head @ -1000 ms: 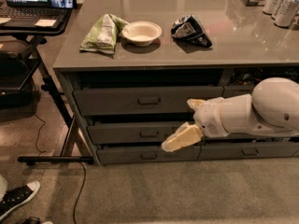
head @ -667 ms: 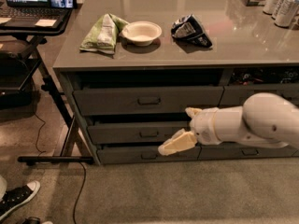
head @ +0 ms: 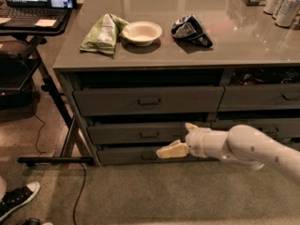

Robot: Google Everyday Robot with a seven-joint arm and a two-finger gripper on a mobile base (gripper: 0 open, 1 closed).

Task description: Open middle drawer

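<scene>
Hand [head: 174, 139]: released, cream fingers [head: 171, 150] spread wide, holding nothing. Lower finger hangs in front of the slimmest drawer [head: 124, 155]. Upper finger sits near the top edge of the middle drawer [head: 122, 134], right end. No contact that I can make out.

Middle drawer: left stack under the counter [head: 154, 61], between the taller-fronted drawer [head: 112, 102] and the slim one. Front looks shut or nearly so.

Handling, as a guess: rigid box on slides, should run straight out with steady pull, some drag at the start. Front is flat and offers no purchase, so take the small pull handle [head: 149, 134] at centre, just left of the hand.

Against a second ago: hand sits slightly further left and lower, and the arm has dropped and stretched out low. Drawer fronts unchanged. Bowl [head: 141, 33] and green bag [head: 103, 32] on the counter unmoved.
</scene>
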